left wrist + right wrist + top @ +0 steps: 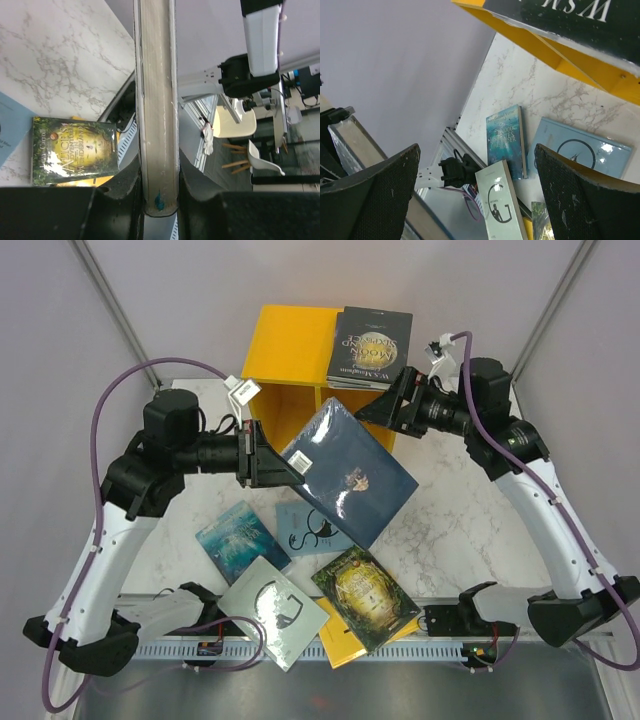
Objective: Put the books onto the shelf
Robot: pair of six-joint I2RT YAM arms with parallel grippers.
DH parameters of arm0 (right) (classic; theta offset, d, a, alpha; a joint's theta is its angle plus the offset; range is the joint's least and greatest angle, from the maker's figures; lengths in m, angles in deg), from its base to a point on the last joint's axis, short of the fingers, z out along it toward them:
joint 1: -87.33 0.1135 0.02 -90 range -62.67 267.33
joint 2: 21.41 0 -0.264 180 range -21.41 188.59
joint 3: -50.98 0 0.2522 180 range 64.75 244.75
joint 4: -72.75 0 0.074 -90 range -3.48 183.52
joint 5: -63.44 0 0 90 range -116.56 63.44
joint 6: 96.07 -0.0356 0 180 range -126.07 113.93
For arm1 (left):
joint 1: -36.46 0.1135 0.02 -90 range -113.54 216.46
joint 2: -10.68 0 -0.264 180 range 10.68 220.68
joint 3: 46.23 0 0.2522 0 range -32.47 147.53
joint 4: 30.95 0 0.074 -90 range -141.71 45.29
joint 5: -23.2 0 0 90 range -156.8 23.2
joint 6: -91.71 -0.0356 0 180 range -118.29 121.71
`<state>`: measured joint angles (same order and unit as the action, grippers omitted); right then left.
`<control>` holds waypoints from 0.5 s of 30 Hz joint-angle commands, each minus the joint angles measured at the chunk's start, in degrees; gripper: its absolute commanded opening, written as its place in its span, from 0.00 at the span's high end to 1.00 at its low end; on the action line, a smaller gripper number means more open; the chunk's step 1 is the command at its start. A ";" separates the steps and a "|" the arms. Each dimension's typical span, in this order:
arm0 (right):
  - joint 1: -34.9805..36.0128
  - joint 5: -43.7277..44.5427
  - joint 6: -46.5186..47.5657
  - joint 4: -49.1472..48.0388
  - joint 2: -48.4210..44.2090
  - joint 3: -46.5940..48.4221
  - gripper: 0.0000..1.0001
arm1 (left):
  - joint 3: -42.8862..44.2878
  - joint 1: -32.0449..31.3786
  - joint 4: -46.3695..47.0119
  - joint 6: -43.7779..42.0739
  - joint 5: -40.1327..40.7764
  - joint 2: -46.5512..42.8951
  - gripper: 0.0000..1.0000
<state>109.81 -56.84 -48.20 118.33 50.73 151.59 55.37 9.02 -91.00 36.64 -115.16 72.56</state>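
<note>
My left gripper (pixel 268 462) is shut on the edge of a navy blue book (pixel 350 470), holding it tilted in the air in front of the yellow shelf (pixel 290 350). In the left wrist view the book's page edge (pixel 157 100) runs up between the jaws of that gripper (pixel 159 200). A black book (pixel 370 347) lies on top of the shelf. My right gripper (pixel 385 405) hangs open by the navy book's far corner, and in its wrist view (pixel 477 190) nothing is between its fingers. The teal (pixel 241 536), light blue (pixel 310 530), pale grey (pixel 272 612) and green-gold (pixel 365 597) books lie on the table.
A yellow book (pixel 345 645) pokes out from under the green-gold one at the table's near edge. The metal rail (pixel 400 648) with the arm bases runs along that edge. Grey walls stand at the left and right sides.
</note>
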 commanded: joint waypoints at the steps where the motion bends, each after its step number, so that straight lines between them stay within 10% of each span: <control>1: -2.26 -9.60 1.96 -4.39 0.28 4.20 0.02 | 3.58 0.72 5.85 -2.86 -11.41 -0.63 0.98; 15: -7.89 -16.90 -7.09 -11.07 -9.99 -4.93 0.02 | -5.48 1.95 15.08 1.88 -12.29 -2.83 0.98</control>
<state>101.81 -69.38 -52.59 112.47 41.87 148.69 49.09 10.52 -87.30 35.38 -121.21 71.65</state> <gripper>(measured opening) 0.982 0.277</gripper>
